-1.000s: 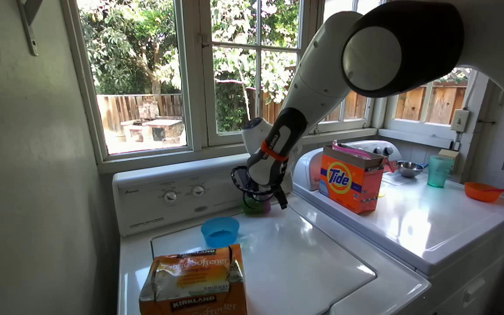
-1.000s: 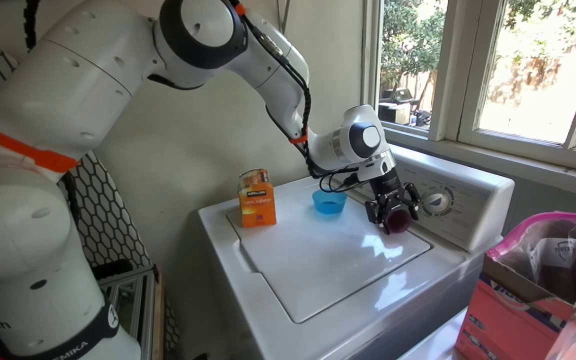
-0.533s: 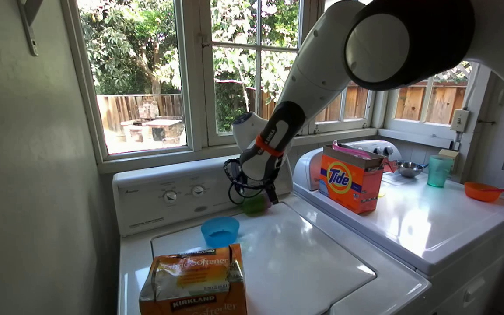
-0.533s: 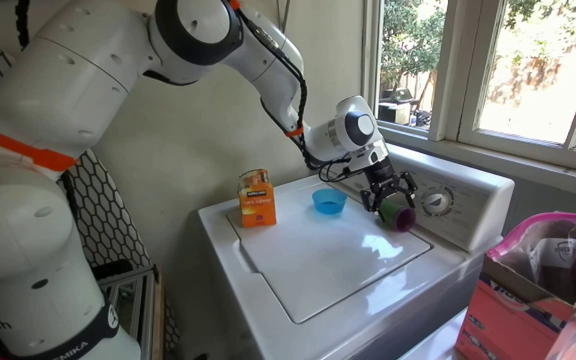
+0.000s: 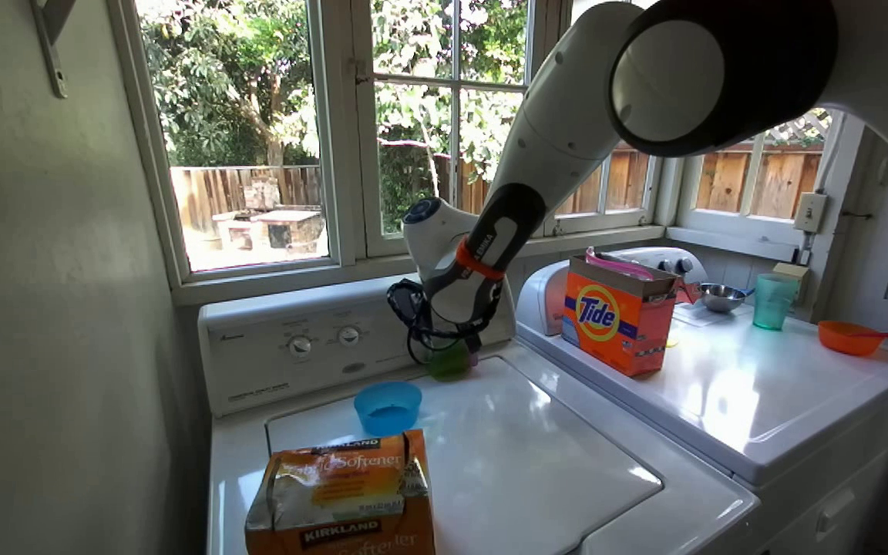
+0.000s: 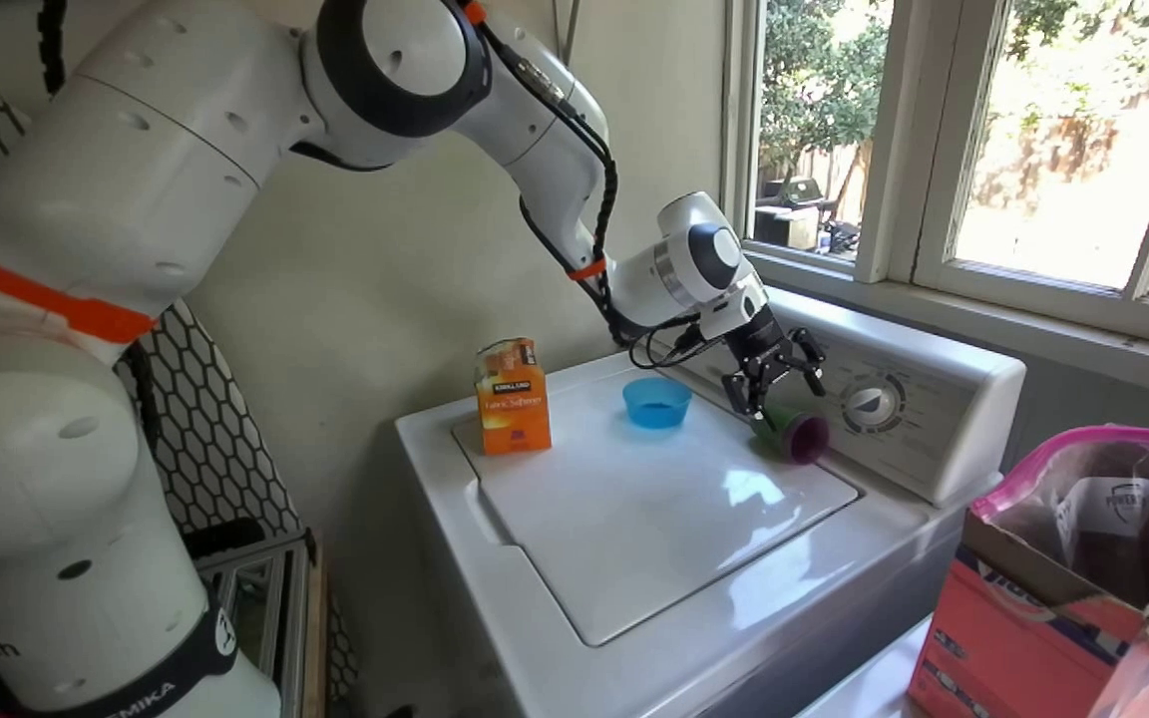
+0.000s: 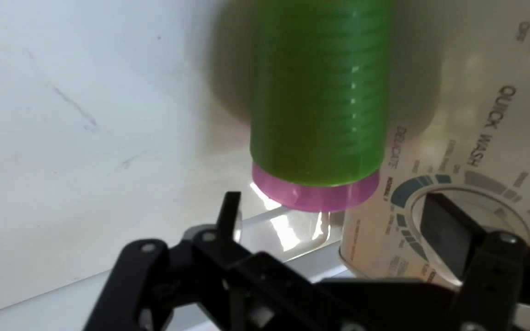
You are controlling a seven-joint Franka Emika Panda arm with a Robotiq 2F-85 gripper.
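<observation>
A green cup (image 7: 320, 101) with a purple cup (image 7: 315, 195) nested in it lies on its side on the white washer lid (image 6: 634, 519), against the foot of the control panel (image 6: 934, 419). The purple mouth (image 6: 810, 439) points away from the arm in an exterior view. My gripper (image 7: 334, 214) stands open with nothing between its fingers. It hangs just above the cups and apart from them, tilted toward the panel. In the wrist view, one fingertip overlaps the panel's dial; whether it touches cannot be told. Another exterior angle mostly hides the gripper behind the wrist and cables (image 5: 444, 331).
A blue bowl (image 6: 656, 411) and an orange Kirkland box (image 6: 515, 409) share the washer top. On the neighbouring dryer (image 5: 729, 401) stand a Tide box (image 5: 606, 324), a metal bowl (image 5: 721, 306), a teal cup (image 5: 774, 304) and an orange bowl (image 5: 845, 341). Windows rise behind the panel.
One second ago the jaws stood around the cups. The gripper has since backed up and off them, tilting more toward the panel. The cups show slightly shifted toward the panel side.
</observation>
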